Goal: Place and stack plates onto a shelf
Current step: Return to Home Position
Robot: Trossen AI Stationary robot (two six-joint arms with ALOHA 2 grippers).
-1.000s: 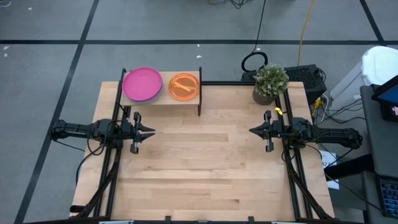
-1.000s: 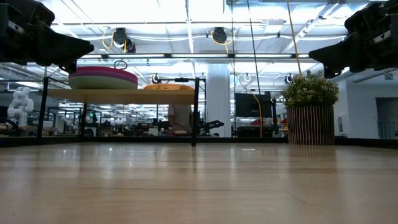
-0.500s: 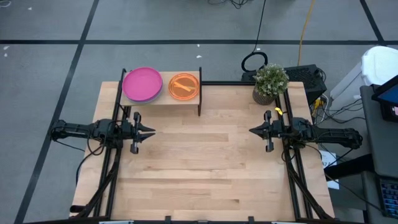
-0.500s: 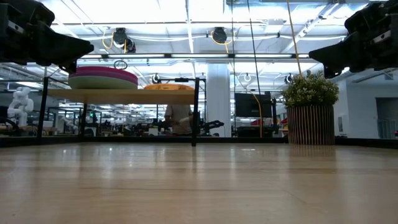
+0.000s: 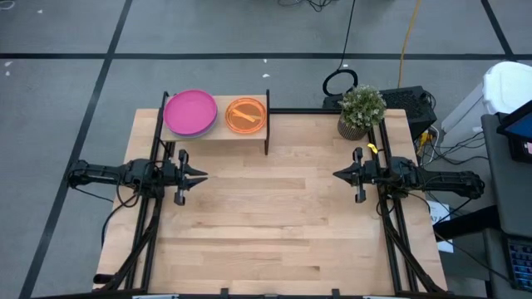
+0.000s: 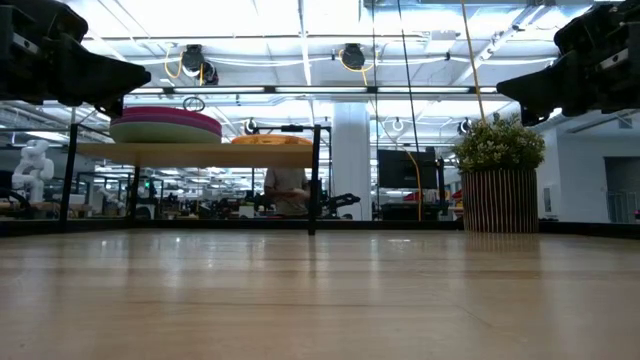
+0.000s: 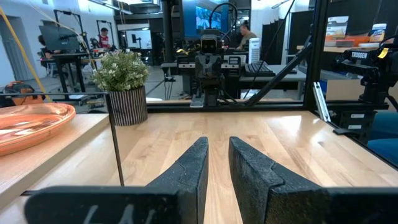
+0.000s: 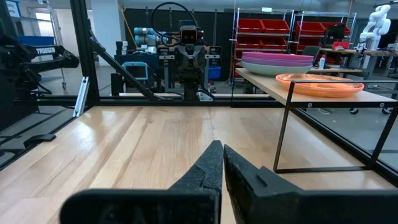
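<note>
Beside the shelf (image 5: 220, 133) stands a potted plant (image 5: 362, 106).

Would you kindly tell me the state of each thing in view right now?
Left gripper: slightly open, empty.
Right gripper: shut, empty.
Shelf: upright, carrying plates.
Magenta plate: tops a stack on it.
Orange plate: lies flat beside that stack.
Potted plant: upright.

- The table (image 5: 274, 216) was built of pale wood planks, smooth and faintly sheened.
- The shelf (image 5: 219, 131) was boarded in like wood and carried on thin black metal legs (image 8: 280, 137).
- The orange plate (image 7: 28, 124) was seen as glossy translucent plastic, the magenta plate (image 5: 189, 111) as opaque.
- The pot (image 7: 127, 106) was ribbed.
</note>
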